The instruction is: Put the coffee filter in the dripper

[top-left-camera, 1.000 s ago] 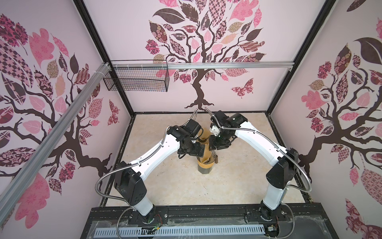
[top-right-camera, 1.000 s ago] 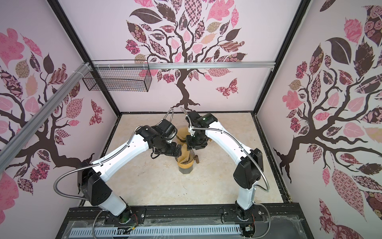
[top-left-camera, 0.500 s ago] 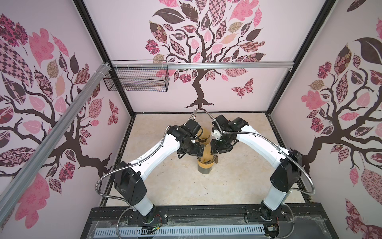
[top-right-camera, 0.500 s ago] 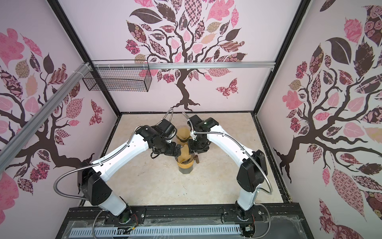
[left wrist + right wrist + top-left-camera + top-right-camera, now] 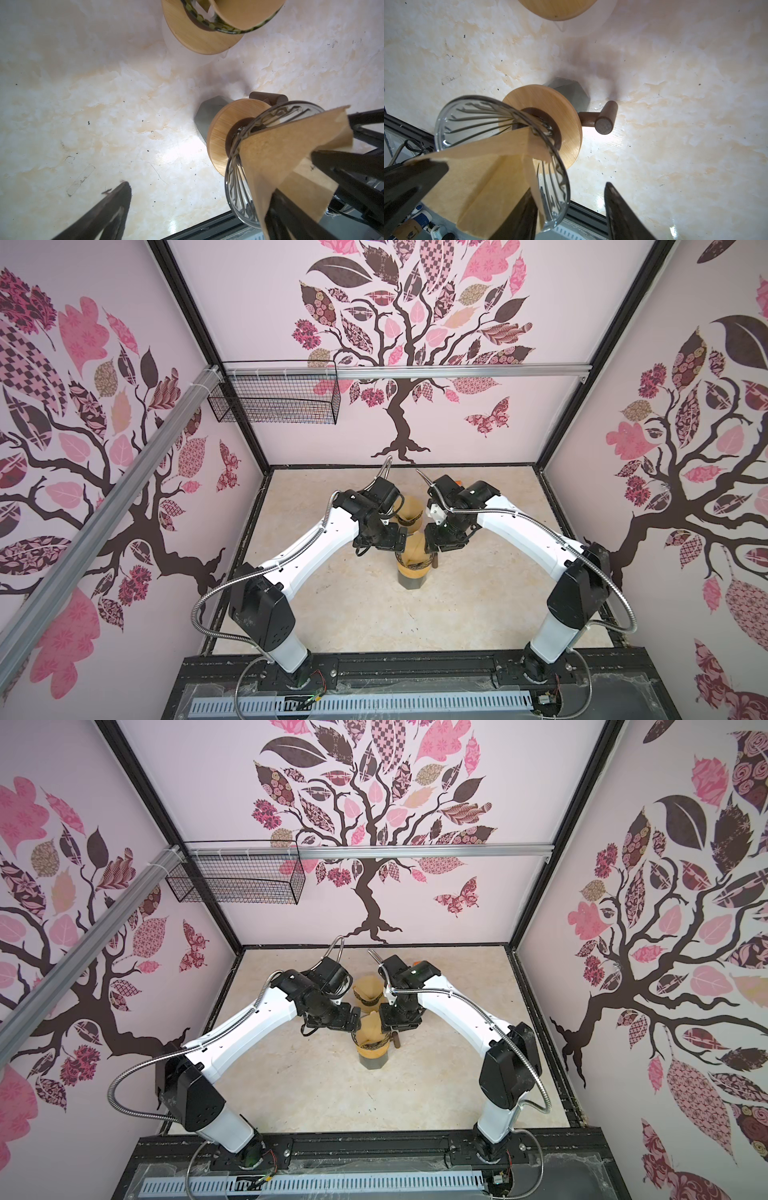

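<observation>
Brown paper filter point(image 5: 477, 182) in ribbed glass dripper point(image 5: 467, 116); left jaws wide, right jaws half-open astride rim.

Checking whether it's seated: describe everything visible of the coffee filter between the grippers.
The coffee filter is tan-brown paper, folded into a creased cone with a rough upper edge. Its tip sits inside the ribbed glass dripper, tilted against one side, with most of it above the rim. Black gripper fingers appear to touch its upper part.
</observation>
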Tool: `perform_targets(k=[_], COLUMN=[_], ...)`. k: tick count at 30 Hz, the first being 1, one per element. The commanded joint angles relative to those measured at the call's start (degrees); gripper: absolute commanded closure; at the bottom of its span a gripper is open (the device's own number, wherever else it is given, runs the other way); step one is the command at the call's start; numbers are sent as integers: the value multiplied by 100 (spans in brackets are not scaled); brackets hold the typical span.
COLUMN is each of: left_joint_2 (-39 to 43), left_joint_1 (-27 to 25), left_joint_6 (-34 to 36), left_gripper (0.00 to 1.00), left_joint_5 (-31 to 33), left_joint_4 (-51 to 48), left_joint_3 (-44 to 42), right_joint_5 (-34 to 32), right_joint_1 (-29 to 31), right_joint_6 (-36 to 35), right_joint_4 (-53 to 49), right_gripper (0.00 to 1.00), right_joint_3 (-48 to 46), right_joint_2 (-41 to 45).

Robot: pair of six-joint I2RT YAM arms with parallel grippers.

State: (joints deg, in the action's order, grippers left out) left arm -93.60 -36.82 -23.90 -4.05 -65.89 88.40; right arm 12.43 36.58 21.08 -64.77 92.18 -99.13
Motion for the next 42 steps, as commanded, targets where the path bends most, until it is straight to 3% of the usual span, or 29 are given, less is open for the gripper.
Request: perform_targets(k=[1, 42], left_joint_2=[-83, -156], left_joint_1=[27, 175], left_joint_6=[54, 39], left_gripper=[2, 2], left_joint_5=[-34, -180], left_joint_4=[11, 161], left_joint_3=[-108, -481], right_joint_5=[6, 51], right_joint_1=[25, 32], right_joint_6=[31, 109], right_joint_4=[25, 573], right_gripper=[47, 47], right_joint_3=[-4, -736], right_joint_2=[306, 535])
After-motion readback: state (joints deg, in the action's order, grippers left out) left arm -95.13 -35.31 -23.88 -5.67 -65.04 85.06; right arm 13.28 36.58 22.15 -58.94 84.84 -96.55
